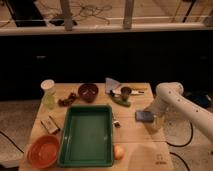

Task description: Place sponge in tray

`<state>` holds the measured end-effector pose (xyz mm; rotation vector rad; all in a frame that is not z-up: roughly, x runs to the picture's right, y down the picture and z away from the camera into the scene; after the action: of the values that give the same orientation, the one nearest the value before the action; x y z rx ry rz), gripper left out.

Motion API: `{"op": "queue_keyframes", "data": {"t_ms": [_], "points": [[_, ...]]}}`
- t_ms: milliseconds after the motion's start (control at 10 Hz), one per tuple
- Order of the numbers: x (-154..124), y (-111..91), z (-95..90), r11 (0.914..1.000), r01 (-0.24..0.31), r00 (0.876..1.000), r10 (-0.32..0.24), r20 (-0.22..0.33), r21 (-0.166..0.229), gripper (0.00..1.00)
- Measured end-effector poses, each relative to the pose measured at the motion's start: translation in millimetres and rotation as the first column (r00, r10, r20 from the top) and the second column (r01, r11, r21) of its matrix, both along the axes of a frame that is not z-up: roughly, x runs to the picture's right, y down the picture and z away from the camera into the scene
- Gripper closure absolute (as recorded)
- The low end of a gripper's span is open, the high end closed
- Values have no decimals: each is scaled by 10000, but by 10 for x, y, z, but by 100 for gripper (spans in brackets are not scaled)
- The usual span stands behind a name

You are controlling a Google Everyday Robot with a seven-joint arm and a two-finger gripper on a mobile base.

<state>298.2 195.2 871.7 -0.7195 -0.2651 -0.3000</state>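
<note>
green tray (87, 137), blue-grey sponge (144, 116), white gripper (154, 119), right

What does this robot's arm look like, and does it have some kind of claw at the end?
The arm is smooth, white and tube-shaped, with a rounded elbow-like joint. It enters from the right side of the table. Its lower end, the claw, is pale too and sits beside the blue-grey sponge. No loose cables show on it.

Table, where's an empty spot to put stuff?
Bare wood lies at the front right, between the small orange fruit and the gripper by the blue-grey sponge. The dark green plastic tray is empty. The back row is crowded.
</note>
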Motion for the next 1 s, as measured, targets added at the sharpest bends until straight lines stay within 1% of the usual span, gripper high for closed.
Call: {"op": "queue_keyframes", "data": {"t_ms": [200, 300, 400, 500, 700, 1000], "points": [[7, 1, 0, 10000, -22, 10000, 22, -8, 12, 50], [11, 2, 0, 10000, -42, 10000, 42, -11, 12, 63], [13, -1, 3, 10000, -58, 10000, 58, -12, 17, 72], [16, -3, 6, 10000, -82, 10000, 82, -8, 22, 82], [26, -5, 8, 9999, -117, 9999, 117, 2, 31, 98], [49, -5, 5, 9998, -188, 9998, 188, 19, 44, 100]]}}
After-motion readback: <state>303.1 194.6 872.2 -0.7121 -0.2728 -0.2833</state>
